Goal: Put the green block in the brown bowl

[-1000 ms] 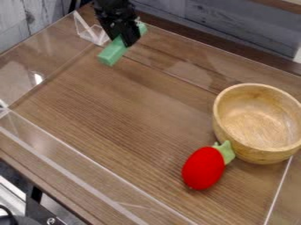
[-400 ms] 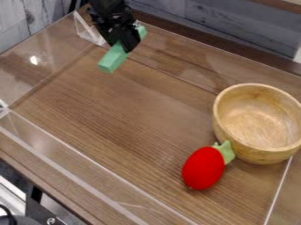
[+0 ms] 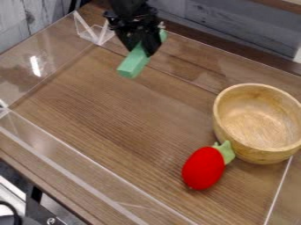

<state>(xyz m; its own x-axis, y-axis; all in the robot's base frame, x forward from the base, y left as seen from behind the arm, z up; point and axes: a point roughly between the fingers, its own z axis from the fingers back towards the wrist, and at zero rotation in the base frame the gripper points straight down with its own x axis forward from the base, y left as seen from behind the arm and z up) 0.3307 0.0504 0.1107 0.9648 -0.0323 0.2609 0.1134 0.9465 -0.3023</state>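
Observation:
The green block (image 3: 133, 61), a light green bar, hangs tilted above the wooden table at the upper middle, its upper end clamped between the black fingers of my gripper (image 3: 143, 42). The gripper is shut on the block and points steeply down. The brown bowl (image 3: 260, 122) stands at the right edge, round and thick-walled, with nothing inside. It lies well to the right of and nearer the camera than the block.
A red strawberry-like toy (image 3: 205, 167) with a green stem lies just in front of the bowl's left side. Clear plastic walls (image 3: 35, 132) border the wooden table at the left and front. A grey plank wall runs along the back.
The gripper has carried the green block to the right, toward the bowl, and slightly nearer the camera. The bowl and the red toy have stayed put.

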